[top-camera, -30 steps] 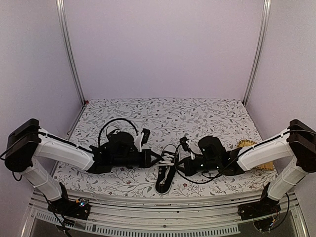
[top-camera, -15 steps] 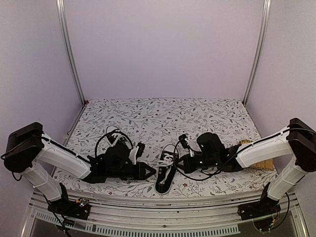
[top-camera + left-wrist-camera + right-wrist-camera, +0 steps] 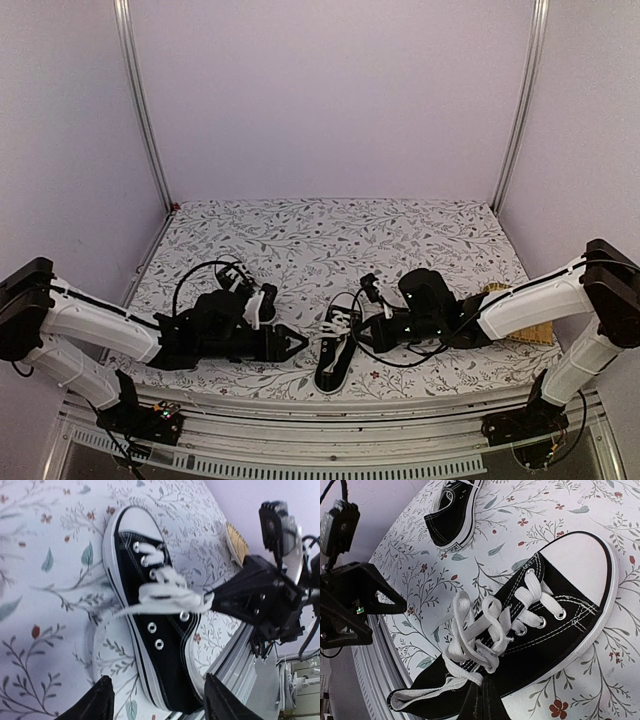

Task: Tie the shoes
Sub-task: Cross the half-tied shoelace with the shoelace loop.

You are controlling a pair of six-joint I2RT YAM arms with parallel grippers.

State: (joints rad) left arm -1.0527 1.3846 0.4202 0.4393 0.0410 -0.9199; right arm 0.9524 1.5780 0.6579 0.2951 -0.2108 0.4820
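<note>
Right gripper [image 3: 479,694] is seen clenched on a strand of the white lace [image 3: 470,640] of the nearer sneaker [image 3: 535,625], its fingertips pressed together just above the shoe's open collar. From the pinched point the lace is drawn taut, and loose loops are bunched over the upper eyelets. The left gripper [image 3: 157,680] is released: its two black fingers [image 3: 102,695] are spread wide beside the heel end of the shoe, and nothing is held between them.

This sneaker [image 3: 337,350] is set on its sole near the front edge of the table, between the two grippers, with its white toe cap turned away from the arm bases. The second sneaker [image 3: 452,510] is shown in the right wrist view, well apart from the first, and in the overhead view it is partly hidden behind the left arm. Both shoes are carried by a floral-patterned table cover [image 3: 330,230]. A tan, woven-looking item [image 3: 512,300] is partly hidden beneath the right arm, near the right edge of the cover.
</note>
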